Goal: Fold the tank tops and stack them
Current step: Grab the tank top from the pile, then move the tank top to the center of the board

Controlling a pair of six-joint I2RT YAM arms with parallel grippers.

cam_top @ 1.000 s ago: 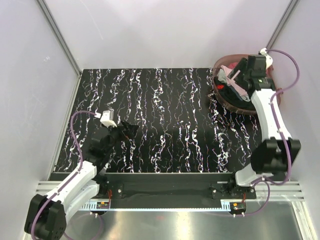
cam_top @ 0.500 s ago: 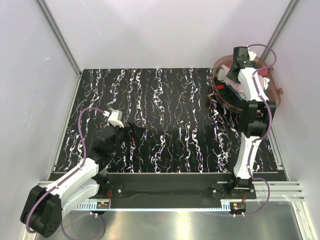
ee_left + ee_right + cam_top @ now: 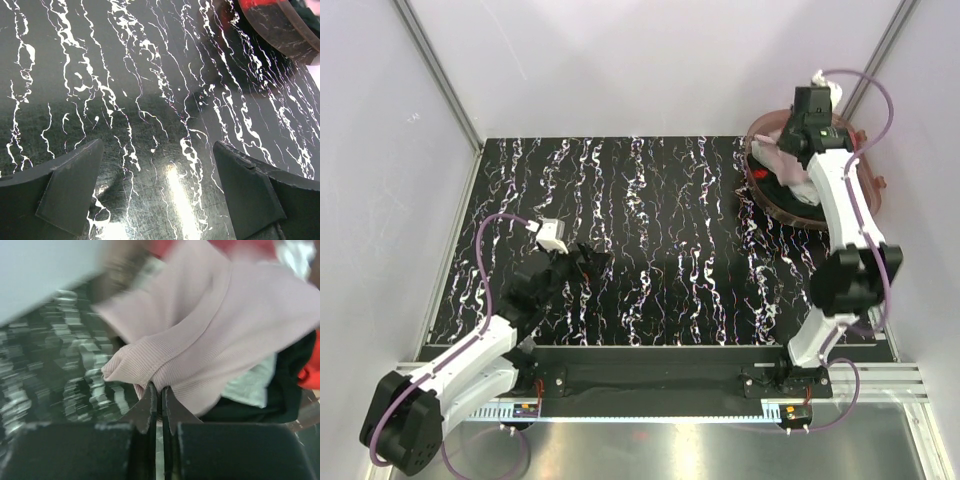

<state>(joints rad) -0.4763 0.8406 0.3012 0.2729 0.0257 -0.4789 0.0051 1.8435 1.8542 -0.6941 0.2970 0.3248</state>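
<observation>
Right wrist, right gripper point(image 3: 161, 394) newly clamped, seemingly on pink top point(image 3: 220, 325), left gripper point(image 3: 157, 167) agape

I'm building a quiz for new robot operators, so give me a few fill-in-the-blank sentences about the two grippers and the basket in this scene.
1. The tank top pinched between the fingers of the right gripper is coloured ____.
2. The left gripper hangs over the table holding nothing, its fingers ____.
3. The basket sits at the table's far ____ corner.

Missing words: pink; open; right.
</observation>
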